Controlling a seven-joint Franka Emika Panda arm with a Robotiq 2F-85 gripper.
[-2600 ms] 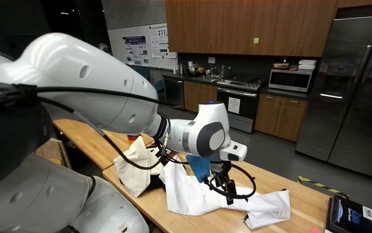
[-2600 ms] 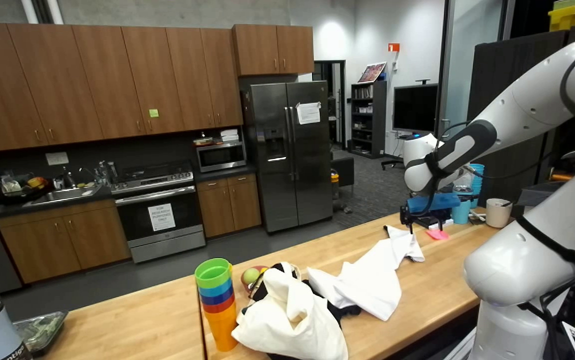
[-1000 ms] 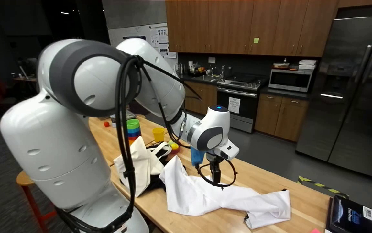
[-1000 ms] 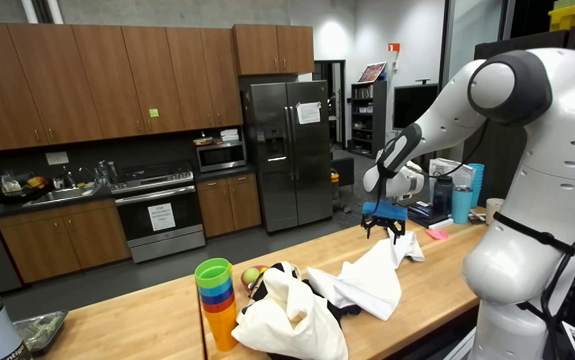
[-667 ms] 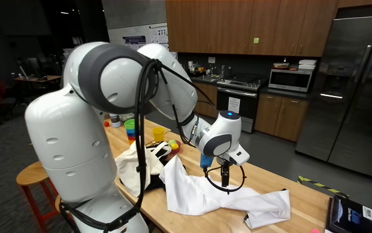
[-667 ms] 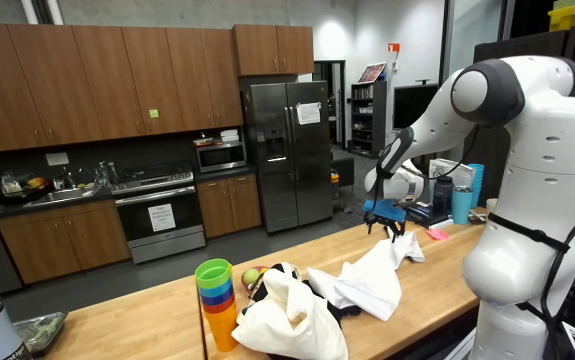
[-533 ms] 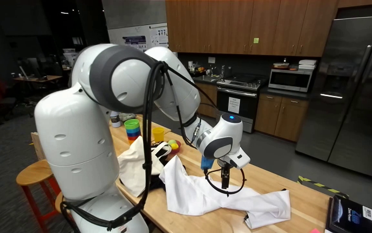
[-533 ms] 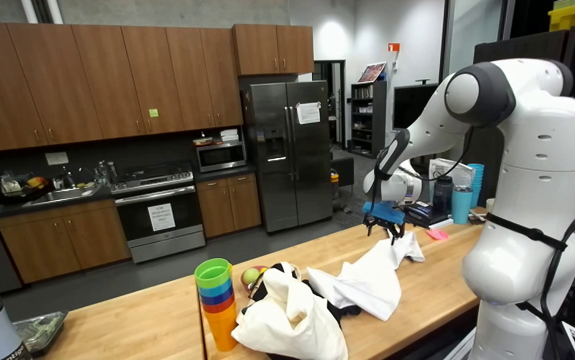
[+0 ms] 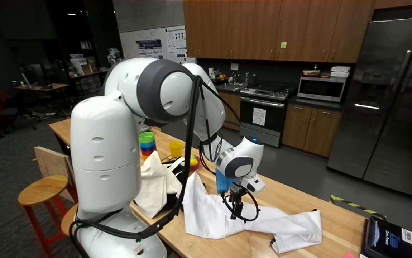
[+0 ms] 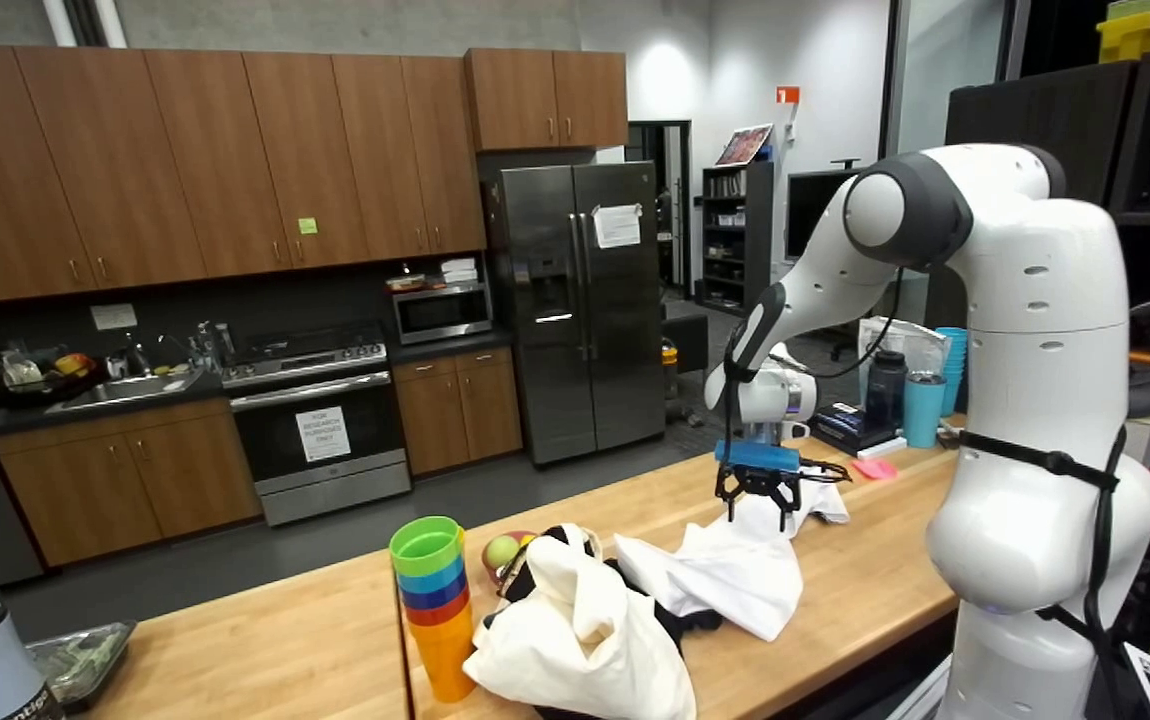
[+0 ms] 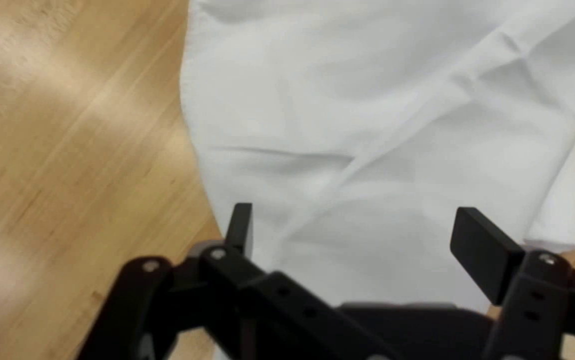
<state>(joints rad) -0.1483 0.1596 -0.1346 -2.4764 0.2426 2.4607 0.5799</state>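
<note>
A white cloth (image 11: 367, 125) with a long diagonal crease fills most of the wrist view. It lies spread and rumpled on the wooden table, and both exterior views show the cloth (image 9: 209, 218) (image 10: 735, 575) stretched lengthwise. My gripper (image 11: 355, 232) is open, its black fingers wide apart with nothing between them. The gripper (image 10: 757, 518) points down over the narrower middle of the cloth. Whether the fingertips touch the fabric is hard to tell. In an exterior view, the cable loop partly covers the gripper (image 9: 235, 213).
A cream tote bag (image 10: 585, 630) lies beside the cloth, near stacked coloured cups (image 10: 430, 600) and a fruit bowl (image 10: 502, 552). A yellow cup (image 9: 175, 148) stands farther back. Past the cloth's other end are a black box (image 9: 388, 236), a dark bottle (image 10: 885, 392) and a blue tumbler (image 10: 923, 410).
My gripper has come back from above the cloth's end near the black box towards its middle, and turned and dropped lower. The arm has swung round with it. The cloth lies as before.
</note>
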